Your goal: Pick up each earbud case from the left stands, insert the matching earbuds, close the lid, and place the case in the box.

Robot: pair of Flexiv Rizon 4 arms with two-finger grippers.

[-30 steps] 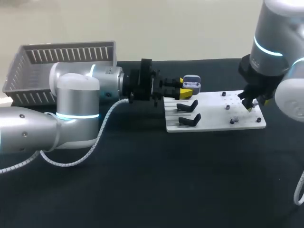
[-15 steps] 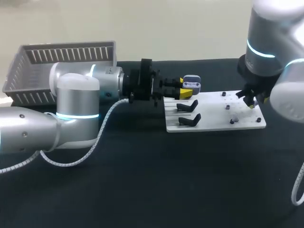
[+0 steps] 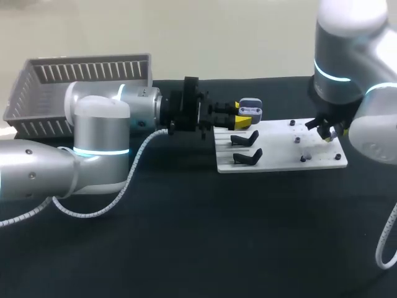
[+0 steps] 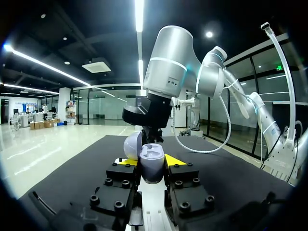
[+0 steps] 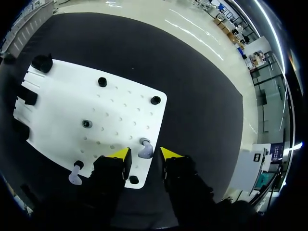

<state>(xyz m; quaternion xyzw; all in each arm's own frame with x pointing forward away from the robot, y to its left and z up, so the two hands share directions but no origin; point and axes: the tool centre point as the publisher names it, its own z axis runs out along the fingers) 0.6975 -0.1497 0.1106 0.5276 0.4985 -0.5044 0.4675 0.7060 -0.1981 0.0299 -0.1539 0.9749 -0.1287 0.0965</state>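
Since a second ago my right arm has sunk a little over the white board (image 5: 62, 110); my left arm has stayed put. One earbud case (image 4: 151, 166), lid open, is clenched between my left fingers (image 4: 126, 162), held up by the board's far corner near the stands; what it holds I cannot tell. My right fingers (image 5: 119, 154) are spread, one earbud (image 5: 145, 149) between them, a second earbud (image 5: 74, 177) beside. Three black stands (image 3: 244, 138) sit on the board. One grey basket (image 3: 37, 93) rests on the bench (image 3: 186, 236), its inside hidden.

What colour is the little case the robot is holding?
The case is pale lilac-grey. It shows best in the left wrist view.
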